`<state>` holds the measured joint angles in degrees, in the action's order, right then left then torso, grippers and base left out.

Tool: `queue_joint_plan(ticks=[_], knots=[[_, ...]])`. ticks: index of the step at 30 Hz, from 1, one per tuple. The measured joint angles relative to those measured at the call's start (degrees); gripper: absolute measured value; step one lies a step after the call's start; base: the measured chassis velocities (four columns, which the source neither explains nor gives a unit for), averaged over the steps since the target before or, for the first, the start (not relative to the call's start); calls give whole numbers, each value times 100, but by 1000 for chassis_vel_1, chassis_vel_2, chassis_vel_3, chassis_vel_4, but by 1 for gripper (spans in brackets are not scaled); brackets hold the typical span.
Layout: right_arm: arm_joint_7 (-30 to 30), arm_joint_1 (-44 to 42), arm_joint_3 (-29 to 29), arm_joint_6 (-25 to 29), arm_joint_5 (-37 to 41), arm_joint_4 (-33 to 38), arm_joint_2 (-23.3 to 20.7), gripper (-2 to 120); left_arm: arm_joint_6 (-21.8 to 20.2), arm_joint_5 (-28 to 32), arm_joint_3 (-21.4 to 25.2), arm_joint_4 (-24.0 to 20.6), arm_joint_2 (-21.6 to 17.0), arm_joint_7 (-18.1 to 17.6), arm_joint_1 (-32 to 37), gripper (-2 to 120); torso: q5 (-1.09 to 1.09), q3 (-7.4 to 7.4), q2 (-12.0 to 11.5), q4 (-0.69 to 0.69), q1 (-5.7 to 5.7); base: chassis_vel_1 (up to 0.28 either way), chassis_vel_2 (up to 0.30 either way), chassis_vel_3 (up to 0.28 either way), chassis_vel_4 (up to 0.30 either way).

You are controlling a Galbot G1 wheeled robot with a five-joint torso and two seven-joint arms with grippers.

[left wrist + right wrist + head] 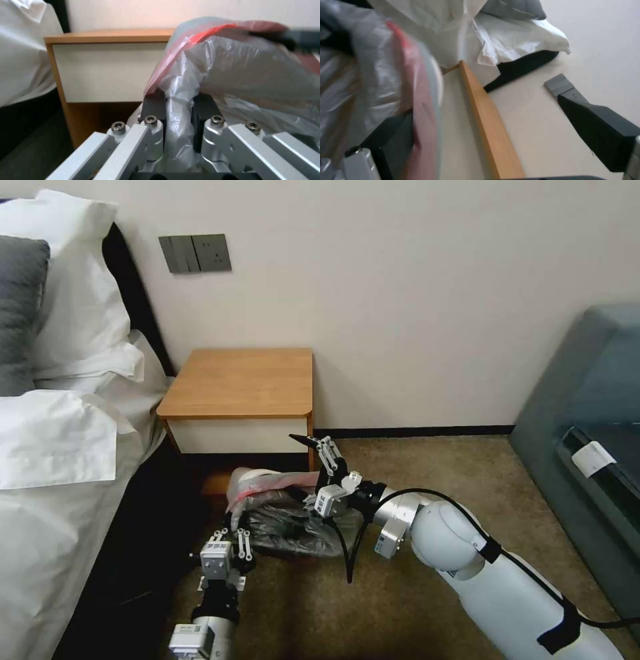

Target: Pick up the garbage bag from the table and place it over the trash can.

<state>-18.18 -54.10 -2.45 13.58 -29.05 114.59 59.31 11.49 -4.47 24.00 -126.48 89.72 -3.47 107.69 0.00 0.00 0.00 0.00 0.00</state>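
Note:
The garbage bag (pixel 283 517), crinkled grey plastic with a pink-red band (pixel 173 53), lies spread on the trash can (pixel 241 477), whose cream rim peeks out on the floor before the table (pixel 240 380). My left gripper (pixel 235 527) is at the bag's near edge, shut on a fold of plastic (pixel 178 107). At the bag's far right side my right gripper (pixel 303 470) stands wide open. One of its fingers (pixel 390 136) sits under the pink band, and the other (pixel 603 132) points free toward the wall.
A bed with white linen (pixel 67 460) borders the left side. A grey sofa (pixel 587 427) stands at the right. Brown carpet (pixel 427 467) lies open between bin and sofa. Grey wall switches (pixel 195 253) hang above the table.

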Motion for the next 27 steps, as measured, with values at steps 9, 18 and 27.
queue_joint_plan(ticks=[9, 18, 27], knots=[[67, 208, -6, -132, 228, -25, 13, 100, 129, -58, -34, 78, 1, 59, 37, 12, 0, 0, 0, 0, 0, 0, 0, 0, 0], [161, 814, -187, -353, 709, -557, 66, 100, 772, -491, 124, 128, -44, 590, 66, 12, 0, 0, 0, 0, 0, 0, 0, 0, 0], [140, 1740, -793, -465, 909, -1237, 69, 100, 1274, -795, 268, 97, -54, 821, 60, 12, -1, 0, 0, 1, 0, 0, 0, 0, 0]])
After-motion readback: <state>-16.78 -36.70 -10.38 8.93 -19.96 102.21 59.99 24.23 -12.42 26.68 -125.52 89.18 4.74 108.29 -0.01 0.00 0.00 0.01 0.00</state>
